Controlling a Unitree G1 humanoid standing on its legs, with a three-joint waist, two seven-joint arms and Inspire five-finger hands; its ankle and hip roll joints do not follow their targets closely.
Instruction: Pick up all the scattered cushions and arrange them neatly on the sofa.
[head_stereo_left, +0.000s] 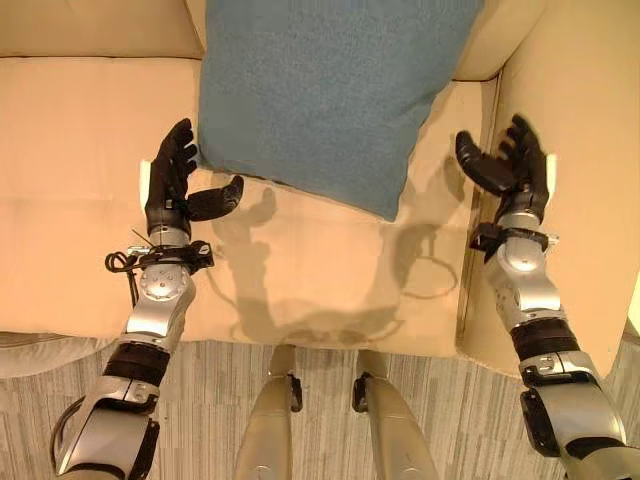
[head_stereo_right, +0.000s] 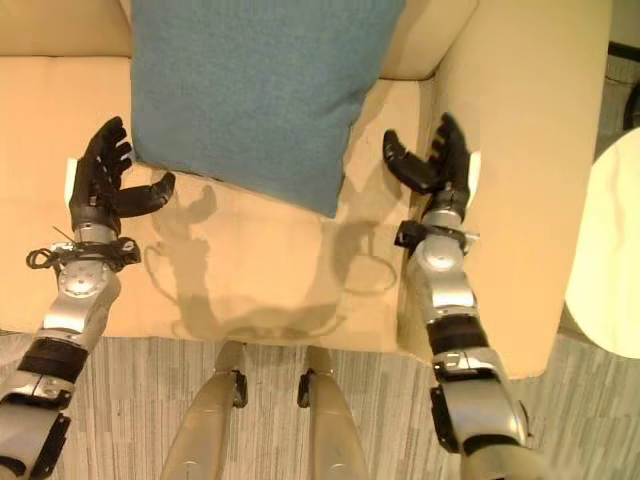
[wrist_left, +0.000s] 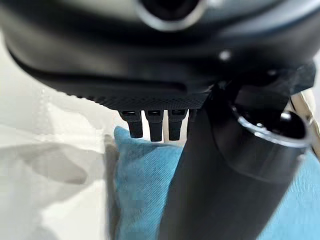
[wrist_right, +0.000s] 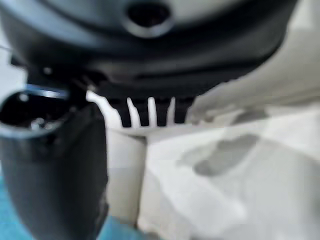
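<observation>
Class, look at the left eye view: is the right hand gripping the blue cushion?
No. The right hand is open and apart from the blue cushion, over the sofa seat.

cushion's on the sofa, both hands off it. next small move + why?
Probably move the right hand to the cushion's right edge. The blue cushion already leans on the sofa backrest; the left hand is open beside its left edge and the right hand is open, apart from it, so the right hand is the one to bring in.

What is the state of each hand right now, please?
Left hand: open, holding nothing, beside the blue cushion on the sofa.
Right hand: open, empty, apart from the cushion.
</observation>
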